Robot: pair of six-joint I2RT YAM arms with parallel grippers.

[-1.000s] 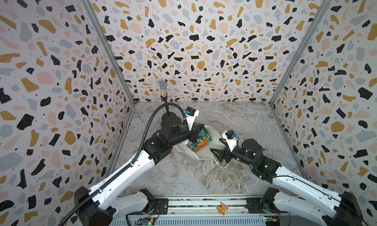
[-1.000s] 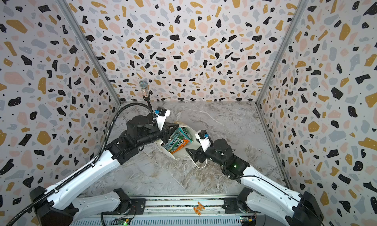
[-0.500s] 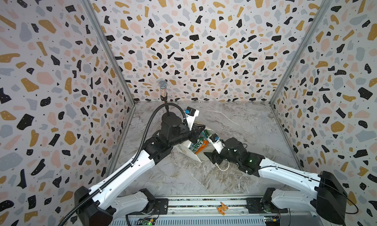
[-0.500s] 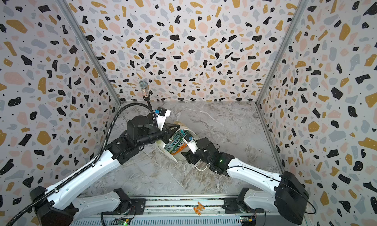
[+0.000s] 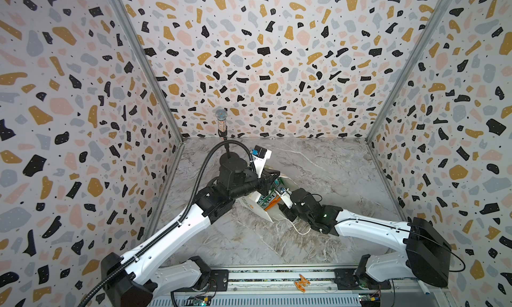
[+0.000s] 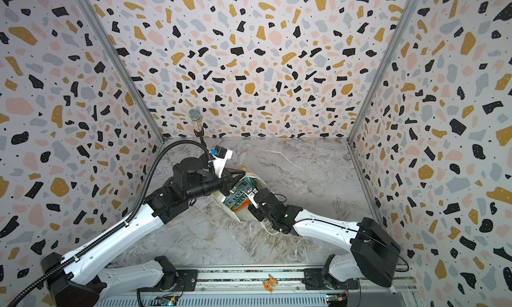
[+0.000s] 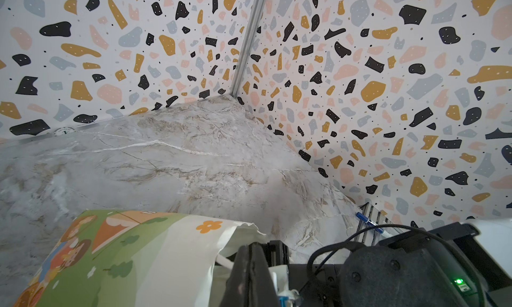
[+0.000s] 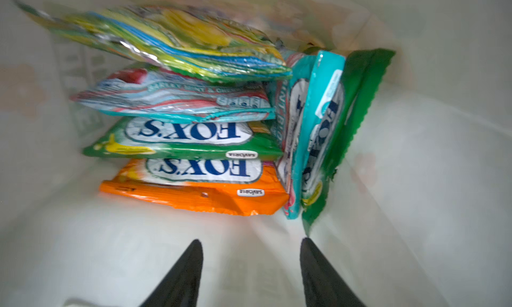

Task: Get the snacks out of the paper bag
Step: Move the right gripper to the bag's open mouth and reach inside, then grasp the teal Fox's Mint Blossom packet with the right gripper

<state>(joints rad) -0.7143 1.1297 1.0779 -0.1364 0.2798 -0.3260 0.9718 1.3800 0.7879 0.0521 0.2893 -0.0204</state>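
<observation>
A white paper bag (image 5: 273,215) lies on the marble table (image 5: 318,164), its mouth open; FOX'S snacks (image 5: 266,201) show inside; the left gripper (image 5: 271,181) meets the bag's upper rim; the right gripper (image 5: 280,206) reaches into the mouth.

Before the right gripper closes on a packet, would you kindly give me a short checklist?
1. Bag mouth held: left gripper shut on the paper bag rim: ok.
2. Right gripper inside the bag, jaws apart, nothing between: ok.
3. Orange packet nearest, ahead of the gripper: ok.
4. Upright green packet clear of the jaws: not ok, its corner sits at one fingertip.
5. Cord handle free of the right arm: cannot tell.
</observation>
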